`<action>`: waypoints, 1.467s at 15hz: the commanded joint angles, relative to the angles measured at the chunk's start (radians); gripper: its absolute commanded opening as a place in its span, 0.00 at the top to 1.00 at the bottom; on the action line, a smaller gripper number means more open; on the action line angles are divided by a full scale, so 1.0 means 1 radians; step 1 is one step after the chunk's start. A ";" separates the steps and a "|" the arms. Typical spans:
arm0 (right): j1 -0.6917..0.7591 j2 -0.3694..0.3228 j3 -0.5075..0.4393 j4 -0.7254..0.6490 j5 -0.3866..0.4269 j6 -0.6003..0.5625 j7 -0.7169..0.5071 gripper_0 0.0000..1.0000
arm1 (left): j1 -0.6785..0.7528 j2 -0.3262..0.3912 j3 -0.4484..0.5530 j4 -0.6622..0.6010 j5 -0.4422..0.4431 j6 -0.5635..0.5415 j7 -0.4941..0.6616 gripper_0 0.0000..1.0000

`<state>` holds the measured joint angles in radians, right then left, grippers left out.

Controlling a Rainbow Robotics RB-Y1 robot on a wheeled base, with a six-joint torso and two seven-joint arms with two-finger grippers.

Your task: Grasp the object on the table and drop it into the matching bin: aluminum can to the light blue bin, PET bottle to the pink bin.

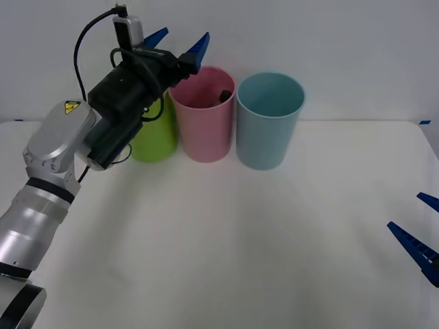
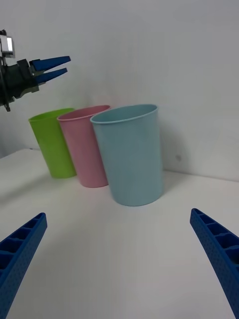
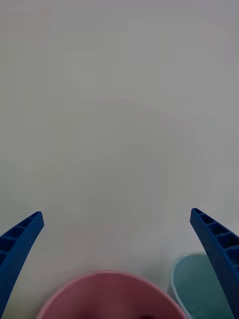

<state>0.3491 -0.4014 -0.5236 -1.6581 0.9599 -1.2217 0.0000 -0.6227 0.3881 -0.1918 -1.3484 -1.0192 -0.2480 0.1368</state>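
On my white bench (image 1: 274, 247), the small black-capped bottle (image 1: 224, 94) lies inside the tall pink plastic bin (image 1: 204, 130), at five o'clock from my left gripper (image 1: 181, 42), fingers spread; right gripper (image 1: 420, 229) idles, spread.

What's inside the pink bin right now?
In the front view, a small dark object, apparently the PET bottle's black cap end, rests against the inner right wall of the pink bin. The rest is hidden by the rim. The left gripper hovers open above.
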 commanded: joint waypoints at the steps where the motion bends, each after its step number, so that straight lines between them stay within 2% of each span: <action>1: 0.000 0.000 0.000 0.000 0.000 0.000 0.000 0.00 | 0.090 0.063 0.000 -0.098 0.059 -0.007 0.000 0.00; 4: 0.000 0.000 0.000 0.000 0.000 0.000 0.000 0.00 | 0.192 0.138 0.008 -0.192 0.126 -0.011 -0.014 0.00; 7: 0.000 0.000 0.000 0.000 0.000 0.000 0.000 0.00 | 0.307 0.173 0.074 -0.264 0.156 -0.068 -0.025 0.00; 13: 0.000 0.000 0.000 0.000 0.000 0.000 0.000 0.00 | 0.606 0.178 0.318 -0.373 0.140 -0.298 -0.056 0.00; 18: 0.000 0.000 0.000 0.000 0.000 0.000 0.000 0.00 | 0.801 0.187 0.486 -0.377 0.113 -0.522 -0.082 0.00; 20: 0.000 0.000 0.000 0.000 0.000 0.000 0.000 0.00 | 0.860 0.192 0.566 -0.377 0.061 -0.616 -0.075 0.00; 22: 0.000 0.000 0.000 0.000 0.000 0.000 0.000 0.00 | 0.911 0.196 0.612 -0.377 0.062 -0.674 -0.077 0.00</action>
<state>0.3490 -0.4014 -0.5236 -1.6581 0.9599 -1.2217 0.0000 0.2694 0.5823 0.4033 -1.7259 -0.9588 -0.8979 0.0616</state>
